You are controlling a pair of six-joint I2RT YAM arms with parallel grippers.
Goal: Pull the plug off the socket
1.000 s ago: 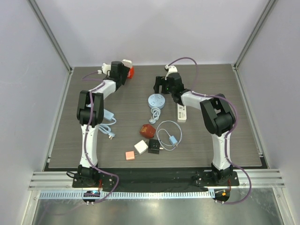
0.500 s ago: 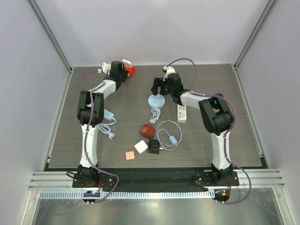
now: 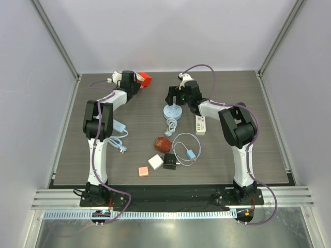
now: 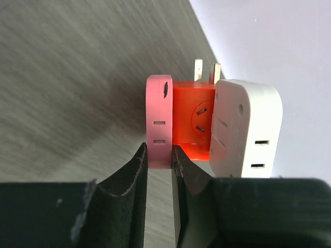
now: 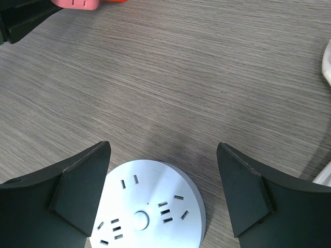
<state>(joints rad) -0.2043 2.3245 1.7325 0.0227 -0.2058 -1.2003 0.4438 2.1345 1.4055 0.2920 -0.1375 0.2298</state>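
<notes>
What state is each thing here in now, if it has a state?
left gripper, shut on pink adapter.
right gripper, open, above round socket.
pink adapter, plugged onto orange cube, gripped at its edge.
white adapter, plugged onto orange cube's other side.
orange cube, two prongs bare.
round socket, visible holes empty.

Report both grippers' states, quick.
Left gripper: shut on the pink adapter.
Right gripper: open, holding nothing, over the round white socket.
</notes>
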